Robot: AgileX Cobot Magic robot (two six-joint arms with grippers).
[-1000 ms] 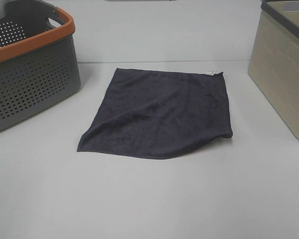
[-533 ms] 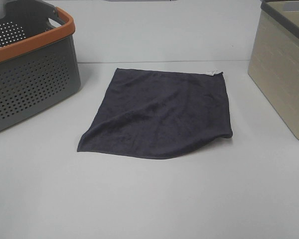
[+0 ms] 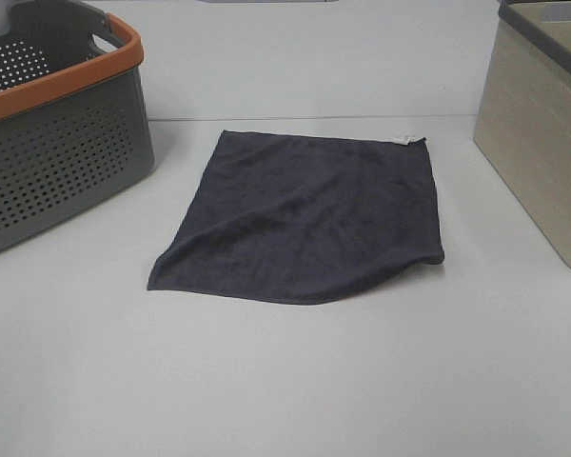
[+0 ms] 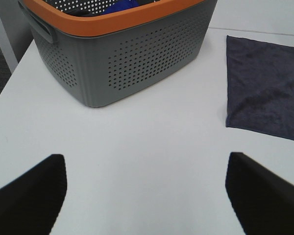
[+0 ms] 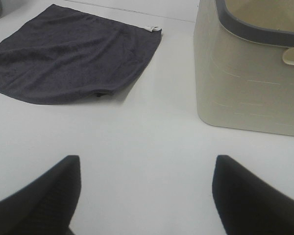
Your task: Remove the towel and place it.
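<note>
The dark charcoal towel [image 3: 309,219] lies spread flat on the white table, midway between the two baskets, its small white tag [image 3: 405,139] at the far right corner. It also shows in the left wrist view as the towel [image 4: 267,93] and in the right wrist view as the towel [image 5: 71,58]. My left gripper [image 4: 147,196] is open over bare table, near the grey basket and short of the towel's edge. The right gripper [image 5: 147,193] is open too, above bare table in front of the beige basket. Neither arm appears in the exterior high view.
A grey perforated basket with an orange rim [image 3: 62,71] stands at the far left, holding something blue [image 4: 120,5]. A beige basket with a dark rim [image 3: 542,143] stands at the far right. White table [image 3: 285,381] lies in front of the towel.
</note>
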